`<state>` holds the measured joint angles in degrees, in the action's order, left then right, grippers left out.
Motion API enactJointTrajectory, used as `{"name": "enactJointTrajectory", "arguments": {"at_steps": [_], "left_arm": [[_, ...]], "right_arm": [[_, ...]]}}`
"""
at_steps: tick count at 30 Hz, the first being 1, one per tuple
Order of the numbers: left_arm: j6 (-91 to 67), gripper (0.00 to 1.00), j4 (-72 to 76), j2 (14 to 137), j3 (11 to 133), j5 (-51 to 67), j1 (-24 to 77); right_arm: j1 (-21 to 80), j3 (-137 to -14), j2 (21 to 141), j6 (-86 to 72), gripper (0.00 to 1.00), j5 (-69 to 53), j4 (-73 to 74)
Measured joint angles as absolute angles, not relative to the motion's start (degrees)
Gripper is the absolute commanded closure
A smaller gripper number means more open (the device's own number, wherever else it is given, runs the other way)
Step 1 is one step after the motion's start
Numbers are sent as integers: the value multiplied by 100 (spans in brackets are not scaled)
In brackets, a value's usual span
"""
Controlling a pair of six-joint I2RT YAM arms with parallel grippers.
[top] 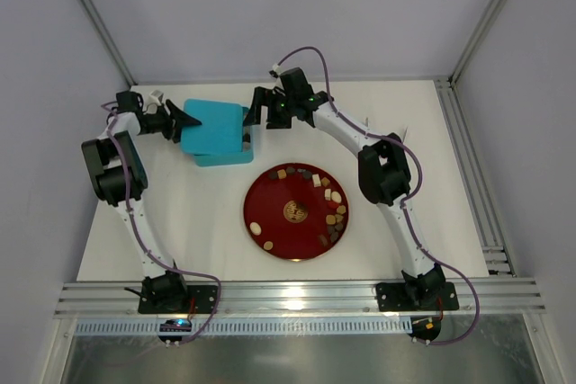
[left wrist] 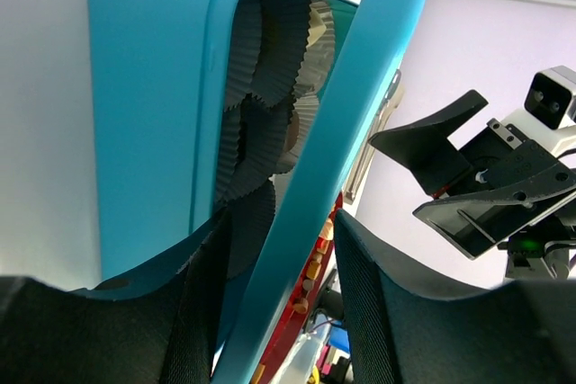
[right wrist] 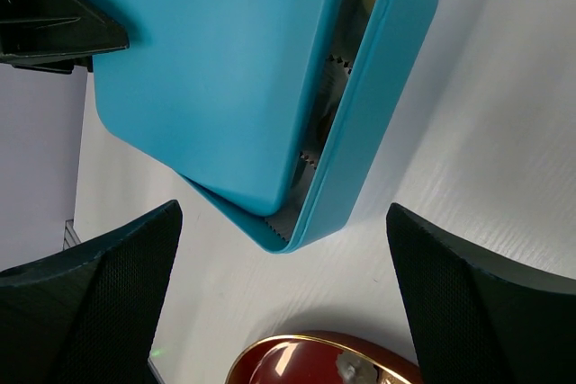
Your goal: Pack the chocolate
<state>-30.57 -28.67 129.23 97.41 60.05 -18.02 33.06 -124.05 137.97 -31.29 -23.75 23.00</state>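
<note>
— How did the fingers stand?

— The left gripper (top: 186,120) had its pair spread, with an edge of the teal box (top: 213,128) running between them. Whether either pad touched it, I couldn't tell. The right gripper (top: 255,112) was wide apart and empty, facing the opposite side of the box and just short of it.

— And the box itself?

— Its lid (right wrist: 216,69) sat askew over the base, and dark pleated paper cups (right wrist: 328,87) showed through the gap.

— So which step was that?

— Getting the lid on, by my judgement; nothing was being carried. Next the left fingers would need to close on that edge and shift it into place, while the right steadied the base or kept out of the way.

— The chocolate?

— The chocolate (top: 337,196) lay on the red plate (top: 286,238), near the right fingers on the side away from the box. The pieces were small, dark, tan and creamy, some round, some oval, some square, and most lay round the rim. Whether any sat in the cups, I couldn't tell.
</note>
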Motion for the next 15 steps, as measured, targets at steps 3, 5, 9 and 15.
{"name": "enactJointTrajectory", "arguments": {"at_steps": [3,5,9,15], "left_arm": [[-3046,52,-2926,12901,9741,5955,-1852],[-3035,55,-2958,12895,9741,5942,-1903],[-3015,58,-2980,12895,9741,5911,-1931],[-2993,60,-2991,12895,9741,5911,-1931]], "right_arm": [[3308,-12405,13802,-3129,7,-2364,2298],[3317,-12405,13804,-3131,7,-2359,2300],[3343,-12405,13817,-3129,10,-2342,2303],[3395,-12407,13974,-3133,15,-2257,2316]]}}
